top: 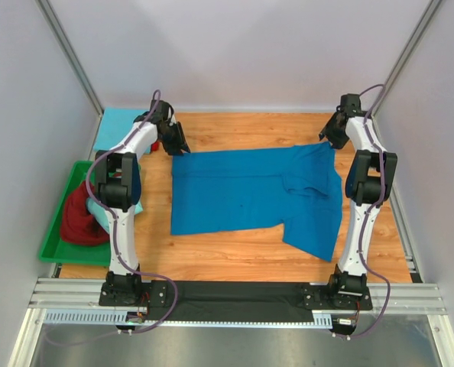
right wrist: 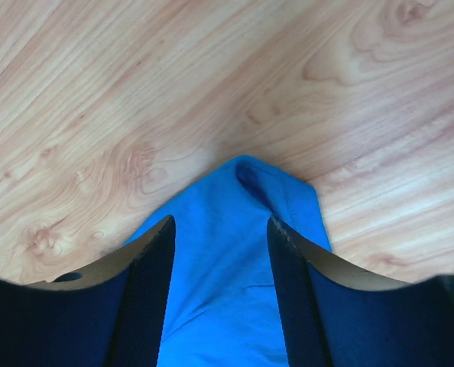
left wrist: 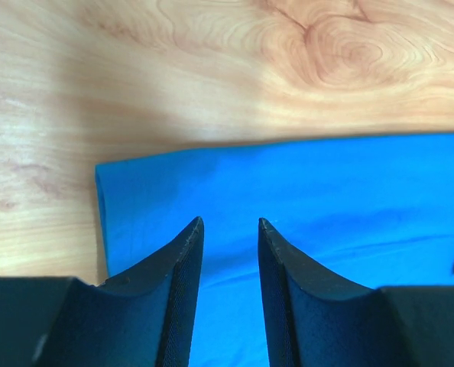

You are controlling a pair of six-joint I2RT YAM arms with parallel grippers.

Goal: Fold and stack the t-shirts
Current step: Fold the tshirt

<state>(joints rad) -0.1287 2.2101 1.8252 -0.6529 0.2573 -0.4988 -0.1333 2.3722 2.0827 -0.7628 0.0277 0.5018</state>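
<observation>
Your left tool (left wrist: 231, 222) hangs spread above the royal blue shirt's (left wrist: 326, 199) far left corner. Your right tool (right wrist: 221, 222), also spread, straddles its far right corner. From above, it lies flat on the desk (top: 235, 264), folding seemingly hardly begun. The maroon shirt (top: 82, 220) sits in the tray (top: 50, 248).

- The royal blue t-shirt (left wrist: 326, 191) lies flat on the wooden worktop (left wrist: 212, 69).
- Bare worktop shows above the shirt's upper edge and to the left of its left edge; these edges meet in a rounded corner.
- The left gripper (left wrist: 231, 223) is over the shirt, just inside that corner, its jaws parted with blue cloth showing between them.
- Whether the jaws touch the cloth cannot be told.
</observation>
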